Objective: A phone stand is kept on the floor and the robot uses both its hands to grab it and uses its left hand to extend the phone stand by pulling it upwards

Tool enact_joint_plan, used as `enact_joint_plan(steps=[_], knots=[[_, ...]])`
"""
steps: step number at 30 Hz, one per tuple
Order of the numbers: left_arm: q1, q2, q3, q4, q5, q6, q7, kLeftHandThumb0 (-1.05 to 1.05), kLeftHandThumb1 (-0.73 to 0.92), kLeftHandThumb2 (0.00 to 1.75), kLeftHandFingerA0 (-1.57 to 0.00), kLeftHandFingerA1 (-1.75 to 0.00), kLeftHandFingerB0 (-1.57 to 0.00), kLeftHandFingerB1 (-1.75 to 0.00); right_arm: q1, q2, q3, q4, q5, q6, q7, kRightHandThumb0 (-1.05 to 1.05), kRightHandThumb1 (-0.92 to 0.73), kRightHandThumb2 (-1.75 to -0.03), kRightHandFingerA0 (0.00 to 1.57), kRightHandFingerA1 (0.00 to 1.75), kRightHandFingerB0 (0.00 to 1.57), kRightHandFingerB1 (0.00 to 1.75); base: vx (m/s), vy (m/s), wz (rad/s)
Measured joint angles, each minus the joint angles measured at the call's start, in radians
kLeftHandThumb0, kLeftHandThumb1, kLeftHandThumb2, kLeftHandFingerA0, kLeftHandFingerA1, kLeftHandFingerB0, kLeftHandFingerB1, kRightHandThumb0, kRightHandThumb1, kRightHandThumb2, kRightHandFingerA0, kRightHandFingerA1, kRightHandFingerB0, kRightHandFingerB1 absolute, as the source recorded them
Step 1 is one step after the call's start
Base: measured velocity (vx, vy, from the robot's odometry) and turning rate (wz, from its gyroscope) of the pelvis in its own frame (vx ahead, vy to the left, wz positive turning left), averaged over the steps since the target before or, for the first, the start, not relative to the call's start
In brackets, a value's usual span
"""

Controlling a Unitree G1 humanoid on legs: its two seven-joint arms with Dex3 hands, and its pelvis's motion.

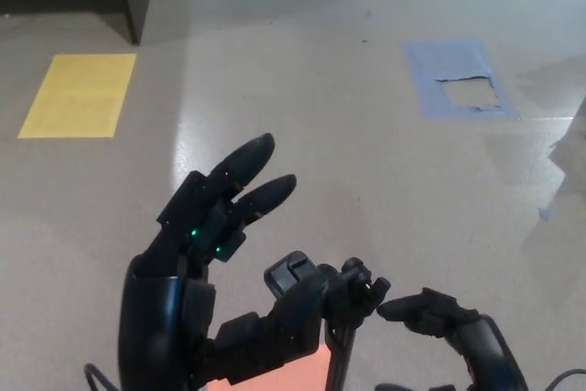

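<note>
Black metal phone stand with clamp head [320, 295] between both hands, on grey floor [348, 135]. Left hand [206, 290] released, fingers splayed, thumb at clamp. Right hand [449, 331] released, fingertip near knob. Risk: one-sided thumb push tips stand before right hand braces it.

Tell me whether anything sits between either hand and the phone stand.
Nothing visible does. The left hand is open with its thumb at the phone stand head; the right hand is open, fingertips just beside it. An orange sheet lies on the floor by the stand.
</note>
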Motion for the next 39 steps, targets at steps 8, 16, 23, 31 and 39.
enact_joint_plan(steps=[8,16,23,31,39], knots=[[0.013,0.001,-0.013,0.016,-0.001,0.008,0.001,-0.51,0.59,0.58,-0.47,-0.39,-0.31,-0.31,0.004,0.004,0.038,-0.002,0.002,0.008,0.04,-1.05,-0.5,-0.6,0.0,0.77,0.0,0.47,0.0,0.0,0.0],[0.044,0.003,-0.045,0.023,-0.003,0.01,0.008,-0.49,0.57,0.58,-0.48,-0.38,-0.36,-0.32,0.004,0.017,0.08,-0.018,-0.036,0.022,0.022,-1.05,-0.38,-0.85,0.0,0.68,0.0,0.59,0.0,0.0,0.0],[0.062,0.009,-0.061,0.024,-0.042,0.01,-0.003,-0.55,0.58,0.59,-0.45,-0.38,-0.34,-0.32,0.022,0.042,0.099,-0.064,-0.036,0.04,0.037,-1.05,-0.53,-0.6,0.0,0.59,0.0,0.42,0.0,0.0,0.0],[0.057,0.033,-0.055,0.065,-0.059,0.01,-0.016,-0.62,0.46,0.8,-0.31,-0.47,-0.24,-0.43,0.05,0.042,0.107,-0.123,-0.04,0.049,0.041,-1.05,-0.51,-0.6,0.0,0.76,0.0,0.52,0.0,0.0,0.0],[-0.001,0.031,-0.029,0.167,-0.084,0.008,-0.029,-0.59,0.57,0.58,-0.27,-0.34,-0.29,-0.3,0.046,0.06,0.111,-0.088,-0.041,0.06,0.039,-0.6,0.2,-0.69,0.0,0.67,0.16,0.76,0.0,0.0,0.0]])
